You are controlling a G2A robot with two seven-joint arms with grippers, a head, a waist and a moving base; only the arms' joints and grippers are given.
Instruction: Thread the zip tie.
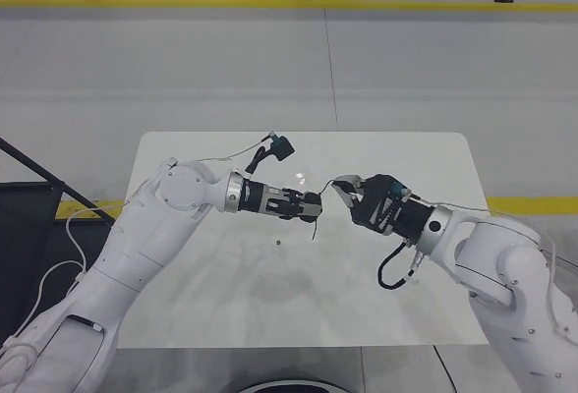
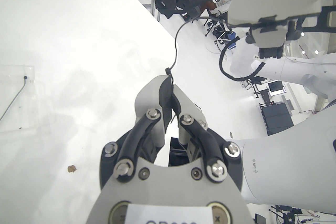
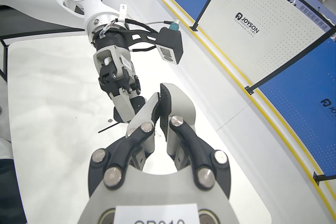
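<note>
left pincer (image 2: pixel 170 84) clamps the zip tie (image 2: pixel 175 51) above the table (image 1: pixel 220 285), right pincer (image 3: pixel 160 97) looks pinched on the strap's far end; right should curl that end back squarely toward the head slot, slowly, without twisting.

Table (image 1: pixel 417 295): 1. Arms: 2, i.e. left arm (image 1: pixel 186 187) + right arm (image 1: pixel 466 241). Grippers: 2, one per arm – left gripper (image 2: pixel 170 83) and right gripper (image 3: pixel 160 93); each w/ 2 fingers (image 2: pixel 149 99), so 4 fingers total. Black cam modules (image 3: pixel 170 49): 2, one per wrist. Zip tie (image 2: pixel 175 51) strung btwn the 2 grippers: 1. Clear sheet (image 2: pixel 26 114) on the table: 1, w/ 1 thin black strand (image 2: pixel 13 101) on it – 2nd tie or not, can't tell. Small brown crumb (image 2: pixel 71 168) on the table: 1. Yellow floor stripes (image 1: pixel 535 204) in the top view: 2.
</note>
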